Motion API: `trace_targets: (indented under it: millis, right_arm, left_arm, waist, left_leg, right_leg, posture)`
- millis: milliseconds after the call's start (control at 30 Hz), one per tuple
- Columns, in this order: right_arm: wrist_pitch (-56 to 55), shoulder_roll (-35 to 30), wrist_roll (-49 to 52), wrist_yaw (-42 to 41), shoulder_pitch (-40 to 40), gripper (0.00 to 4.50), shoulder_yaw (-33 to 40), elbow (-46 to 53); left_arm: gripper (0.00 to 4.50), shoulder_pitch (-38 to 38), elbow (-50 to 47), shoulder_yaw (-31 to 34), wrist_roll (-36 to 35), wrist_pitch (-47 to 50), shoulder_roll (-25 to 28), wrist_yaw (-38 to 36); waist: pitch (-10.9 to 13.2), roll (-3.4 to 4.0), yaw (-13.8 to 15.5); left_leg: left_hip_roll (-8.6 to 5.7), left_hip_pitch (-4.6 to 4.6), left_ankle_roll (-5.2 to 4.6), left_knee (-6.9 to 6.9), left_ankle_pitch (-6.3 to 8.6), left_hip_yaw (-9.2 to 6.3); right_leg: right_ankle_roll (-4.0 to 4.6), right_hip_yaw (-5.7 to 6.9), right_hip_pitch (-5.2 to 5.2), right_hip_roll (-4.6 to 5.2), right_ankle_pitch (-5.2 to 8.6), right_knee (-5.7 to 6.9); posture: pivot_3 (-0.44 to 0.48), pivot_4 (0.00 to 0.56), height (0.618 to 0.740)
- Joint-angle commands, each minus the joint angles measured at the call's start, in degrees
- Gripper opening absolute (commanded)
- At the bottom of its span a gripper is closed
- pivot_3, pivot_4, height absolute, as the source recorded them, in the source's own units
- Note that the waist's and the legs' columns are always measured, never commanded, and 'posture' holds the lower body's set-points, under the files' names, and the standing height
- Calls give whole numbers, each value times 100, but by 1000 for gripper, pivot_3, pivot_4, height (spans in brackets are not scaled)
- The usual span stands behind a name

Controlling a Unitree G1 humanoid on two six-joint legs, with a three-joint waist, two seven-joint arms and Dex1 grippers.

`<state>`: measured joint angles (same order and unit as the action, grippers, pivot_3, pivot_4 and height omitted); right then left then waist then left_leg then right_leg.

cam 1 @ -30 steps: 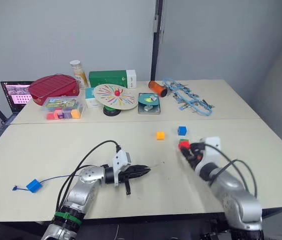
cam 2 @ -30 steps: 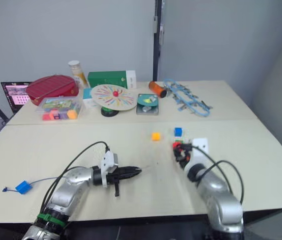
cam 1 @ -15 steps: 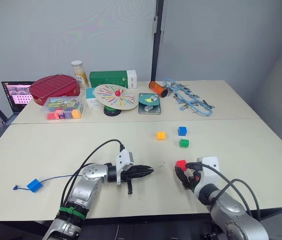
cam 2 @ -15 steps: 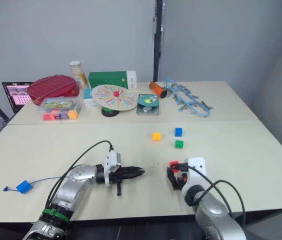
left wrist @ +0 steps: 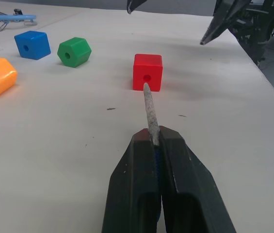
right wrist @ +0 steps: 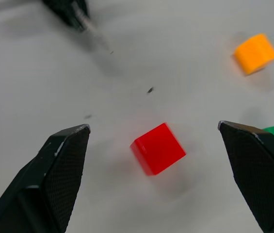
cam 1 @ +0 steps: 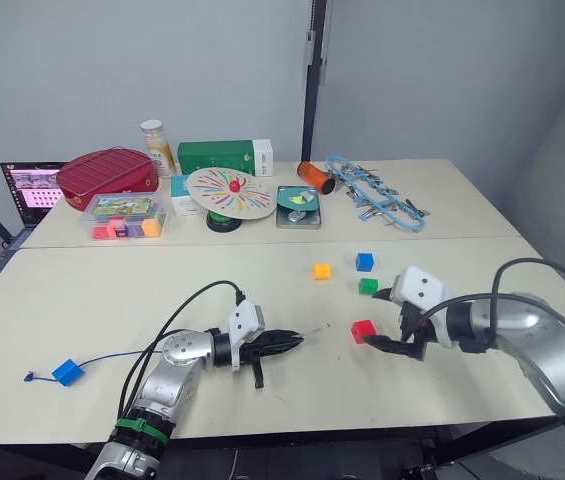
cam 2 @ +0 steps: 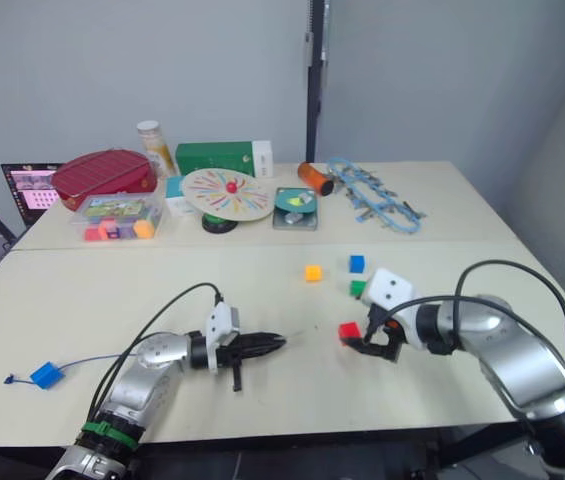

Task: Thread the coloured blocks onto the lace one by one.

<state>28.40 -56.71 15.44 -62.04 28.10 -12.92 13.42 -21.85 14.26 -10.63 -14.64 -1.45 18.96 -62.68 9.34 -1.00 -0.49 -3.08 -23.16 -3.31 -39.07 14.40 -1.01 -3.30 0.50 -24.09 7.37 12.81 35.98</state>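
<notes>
The red block (left wrist: 147,72) looks like a small, light, hard plastic cube with smooth faces, so it will probably skid or tip on the worktop (cam 1: 112,290) if the lace tip pushes on it unsupported; my judgement is that it is best taken across two opposite flat faces that leave the bored hole open, with the hole kept in line with the lace. The lace (cam 1: 112,355) is a thin limp dark-blue cord, and only its pale stiff tip (left wrist: 149,109) seems rigid enough to steer, so a hold close behind that tip suits it. The left tool (left wrist: 152,141) has its fingers together, clamped on the lace just behind the tip, which juts forward and points almost straight at the hole in the red block's near face, close to it; whether it touches the block I cannot tell. The right tool (right wrist: 156,133) is spread wide and holds nothing, hovering over the red block with one finger to each side and clear of it. The rest of the lace trails back across the worktop to a blue block (cam 1: 66,372) near the robot's left edge. The green block (cam 1: 368,286), another blue block (cam 1: 365,261) and the orange-yellow block (cam 1: 321,270) lie loose just beyond the red one.
</notes>
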Motion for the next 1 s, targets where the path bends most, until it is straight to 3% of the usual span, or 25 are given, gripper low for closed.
trace_targets:
  millis: [33, 167, 367, 500, 700, 1000]
  right_arm:
    - [-1243, 221, -840, -851, 941, 4471, -691, -1279]
    - [-2613, 761, -1616, -1503, 1890, 4471, -1344, -3115]
    - [-3350, 1268, -1816, -2043, 2361, 4471, -1367, -4450]
    - [-3518, 1424, -1878, -2227, 2470, 3306, -1317, -4810]
    - [-2717, 1373, -1472, -2613, 2137, 1203, -1002, -4042]
    - [-1031, 1224, -1194, -2239, 1021, 1183, -675, -1734]
  left_arm:
    - [0, 28, -290, 94, -65, -112, -50, 121]
    - [0, 101, -457, 128, -26, -84, -31, 246]
    - [0, 249, -758, 190, -81, -58, 32, 344]
    - [0, 260, -825, 146, -65, 4, 103, 331]
    - [0, 225, -793, -35, 17, 36, 184, 180]
    - [0, 44, -763, -336, 97, 139, 230, -121]
  waist:
    - [1, -1, -29]
    - [3, -5, -33]
    - [3, -5, 8]
    - [3, -4, 2]
    - [3, -4, 7]
    - [2, -3, 67]
  left_leg:
    - [0, 2, 0, -3, 0, 1]
    - [1, 0, 6, -3, -3, 6]
    - [-6, -13, 38, -3, -21, 3]
    - [-7, -12, 39, -2, -20, 3]
    - [-6, -11, 23, -2, -10, 0]
    - [-6, -13, 12, -2, -2, -3]
  right_leg:
    - [0, 0, 0, 0, 0, 0]
    - [-1, -5, -7, 0, -1, 3]
    - [-3, -4, -16, 9, -4, 2]
    - [-5, -6, -16, 12, -6, -2]
    - [-4, -6, -18, 11, -6, 5]
    - [-3, -7, -21, 12, -7, 7]
  posture:
    - [0, 150, 740]
    - [0, 150, 740]
    - [0, 150, 740]
    - [0, 150, 740]
    - [0, 150, 740]
    - [0, 150, 740]
